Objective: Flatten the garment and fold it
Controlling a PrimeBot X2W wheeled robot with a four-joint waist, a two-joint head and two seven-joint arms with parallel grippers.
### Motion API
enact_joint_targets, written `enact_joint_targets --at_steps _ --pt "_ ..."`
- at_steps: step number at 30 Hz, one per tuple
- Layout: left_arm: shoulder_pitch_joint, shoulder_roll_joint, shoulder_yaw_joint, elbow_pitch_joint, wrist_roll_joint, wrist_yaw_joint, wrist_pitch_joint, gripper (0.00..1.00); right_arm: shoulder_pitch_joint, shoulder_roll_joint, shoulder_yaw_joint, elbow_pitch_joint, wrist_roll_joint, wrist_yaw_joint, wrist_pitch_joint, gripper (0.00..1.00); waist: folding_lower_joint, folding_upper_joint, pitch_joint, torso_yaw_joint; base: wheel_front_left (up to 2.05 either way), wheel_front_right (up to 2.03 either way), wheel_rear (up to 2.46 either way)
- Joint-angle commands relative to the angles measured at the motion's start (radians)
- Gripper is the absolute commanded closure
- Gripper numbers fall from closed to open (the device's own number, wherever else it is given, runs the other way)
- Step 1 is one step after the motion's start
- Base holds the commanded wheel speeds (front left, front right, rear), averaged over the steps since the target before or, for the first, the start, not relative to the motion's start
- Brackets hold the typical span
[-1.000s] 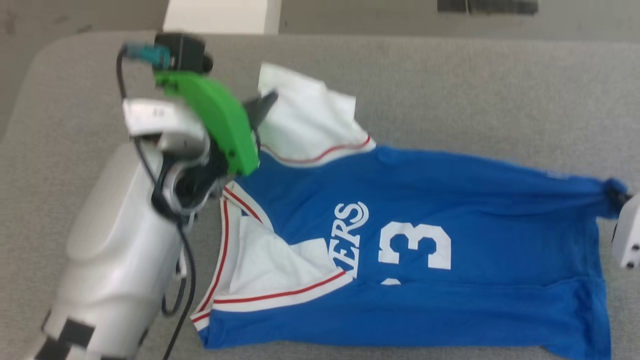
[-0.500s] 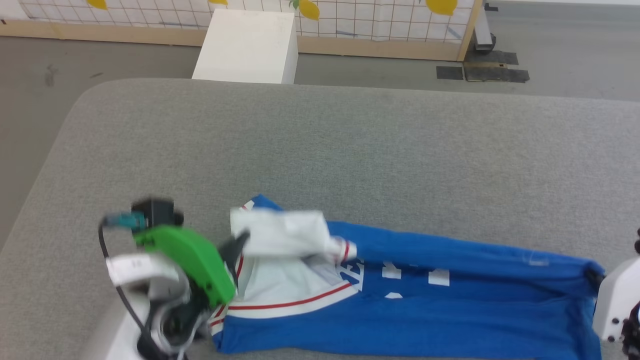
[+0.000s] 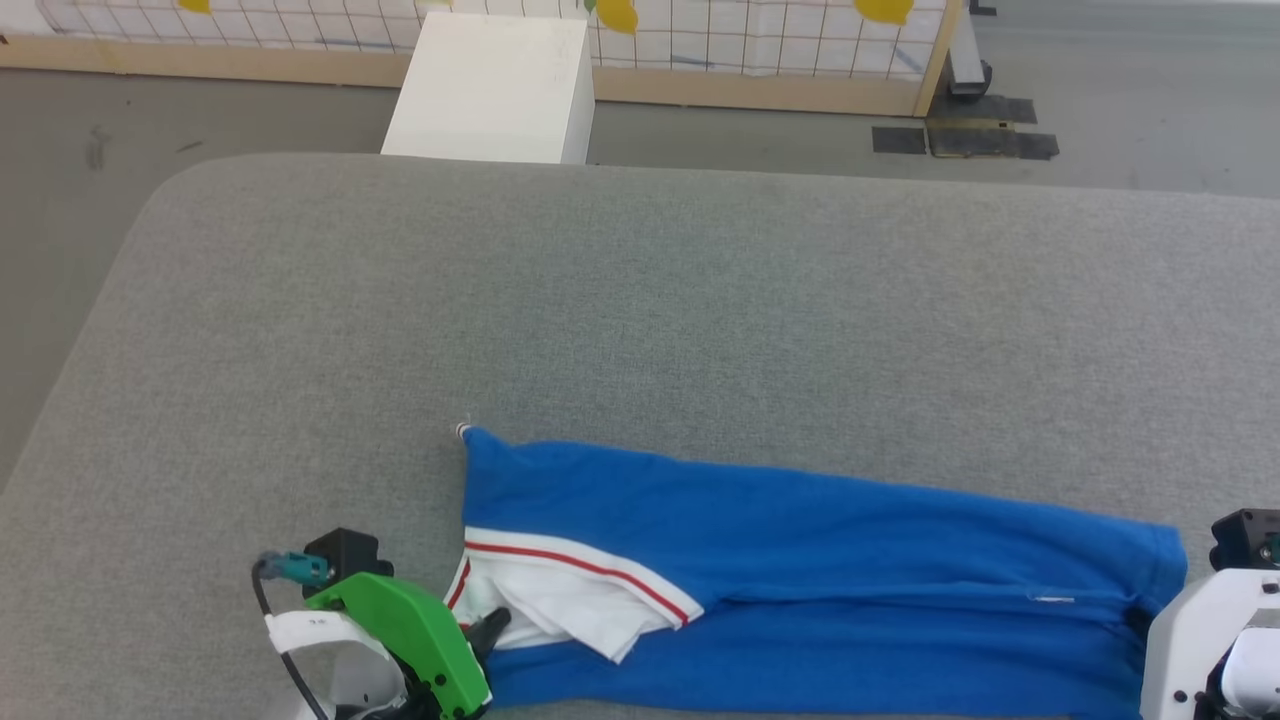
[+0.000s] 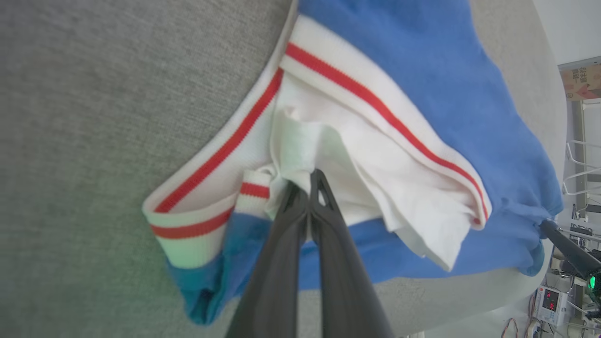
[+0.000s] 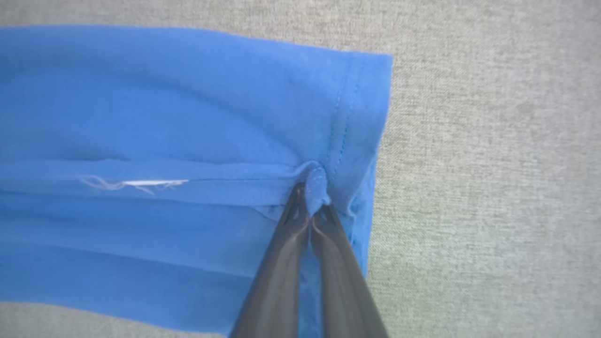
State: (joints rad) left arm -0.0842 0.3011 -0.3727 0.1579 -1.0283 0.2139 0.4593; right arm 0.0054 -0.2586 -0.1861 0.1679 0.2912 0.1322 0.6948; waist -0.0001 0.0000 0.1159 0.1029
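Note:
The garment [image 3: 800,560] lies folded lengthwise into a long blue band along the near edge of the grey table, its white red-striped trim at the left end. In the left wrist view my left gripper [image 4: 307,180] is shut on a pinch of the garment's [image 4: 422,84] white sleeve cloth by the red-striped trim. My left gripper [image 3: 492,628] sits at the band's near-left corner in the head view. My right gripper [image 5: 312,202] is shut on a blue bunch at the hem of the garment [image 5: 164,103]. The lettering and number are hidden under the fold.
The grey padded table [image 3: 640,300] stretches wide beyond the garment. A white box [image 3: 490,90] stands on the floor past the far edge, with a gridded panel [image 3: 760,40] behind it. My right arm's white housing [image 3: 1210,650] is at the lower right.
Both grippers have drawn the garment's far edge toward me over the front, so the lettering and number are covered. The head camera tilted up, bringing the floor and box into view.

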Motion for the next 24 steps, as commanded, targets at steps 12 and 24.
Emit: enact_joint_targets --at_steps 12,24 --pt "-0.002 0.120 0.018 -0.104 0.049 0.066 0.056 0.00 0.076 -0.055 -0.041 -0.109 0.069 -0.002 -0.017 0.00 0.0001 0.0000 -0.098 -0.006 0.00 0.00 0.00" --pt "-0.093 0.145 0.133 -0.240 0.269 -0.018 -0.420 0.00 0.057 -0.143 -0.066 -0.159 0.137 -0.002 0.084 0.00 0.0001 0.0000 -0.035 0.005 0.00 0.00 0.00"
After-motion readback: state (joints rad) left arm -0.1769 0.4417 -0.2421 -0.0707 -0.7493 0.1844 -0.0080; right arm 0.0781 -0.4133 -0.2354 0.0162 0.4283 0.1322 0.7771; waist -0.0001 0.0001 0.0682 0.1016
